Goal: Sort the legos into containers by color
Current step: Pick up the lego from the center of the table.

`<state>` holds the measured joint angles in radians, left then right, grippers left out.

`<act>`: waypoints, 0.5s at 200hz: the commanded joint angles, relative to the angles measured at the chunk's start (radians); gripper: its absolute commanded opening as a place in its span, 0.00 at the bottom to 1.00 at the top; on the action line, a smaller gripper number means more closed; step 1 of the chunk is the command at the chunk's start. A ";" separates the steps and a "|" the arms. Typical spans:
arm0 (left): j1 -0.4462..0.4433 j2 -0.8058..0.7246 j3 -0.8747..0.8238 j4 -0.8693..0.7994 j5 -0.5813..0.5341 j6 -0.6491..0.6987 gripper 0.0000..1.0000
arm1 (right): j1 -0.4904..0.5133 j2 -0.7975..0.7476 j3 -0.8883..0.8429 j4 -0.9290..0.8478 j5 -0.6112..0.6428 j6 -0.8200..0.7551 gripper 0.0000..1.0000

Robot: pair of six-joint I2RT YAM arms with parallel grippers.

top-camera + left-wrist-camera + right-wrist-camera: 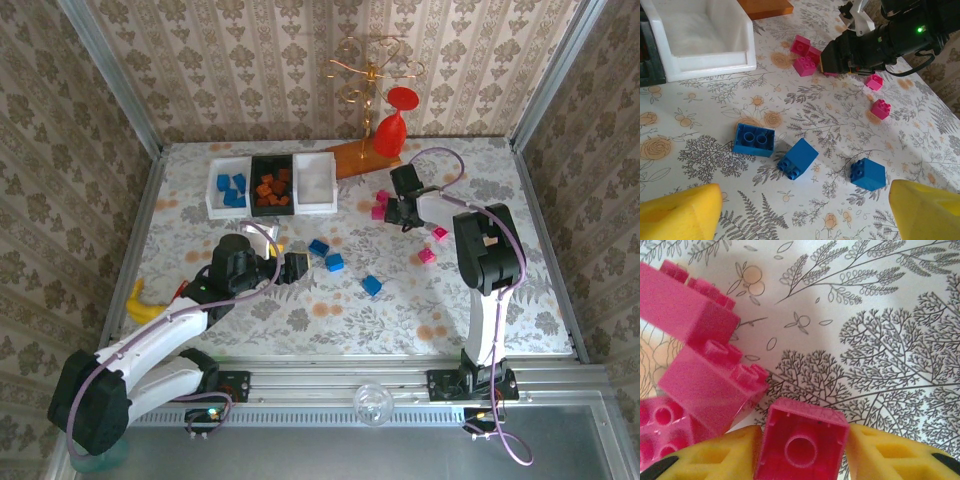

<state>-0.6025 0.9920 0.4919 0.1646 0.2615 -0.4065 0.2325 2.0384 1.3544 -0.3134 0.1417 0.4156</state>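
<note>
My right gripper (802, 442) is closing on a pink lego (802, 460) lying hollow side up, a yellow finger (725, 455) on each side. More pink legos (710, 385) crowd its left. From the top it sits at the pink cluster (380, 205); two more pink legos (440, 234) lie to the right. My left gripper (297, 266) hangs open above three blue legos (754, 140), (798, 157), (868, 174), nothing between its fingers (680, 212). At the back stand a white container (212, 190) with blue legos, a black container (271, 160) with orange ones, and an empty white container (314, 180).
A yellow banana toy (145, 300) lies at the left near my left arm. A red goblet (392, 125) and a gold wire stand (370, 60) rest on a wooden base (345, 158) to the right of the bins. Walls close the table on three sides.
</note>
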 commanded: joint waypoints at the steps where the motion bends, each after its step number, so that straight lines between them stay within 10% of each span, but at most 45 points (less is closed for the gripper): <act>1: -0.006 -0.015 0.005 0.005 -0.013 0.023 0.88 | -0.015 0.037 0.034 0.004 -0.017 0.003 0.46; 100: 0.007 -0.036 0.000 -0.024 -0.100 0.022 0.88 | -0.017 -0.146 -0.095 0.102 -0.068 -0.005 0.29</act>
<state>-0.6025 0.9913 0.4915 0.1623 0.2260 -0.4057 0.2008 2.0384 1.3552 -0.2806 0.1215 0.3973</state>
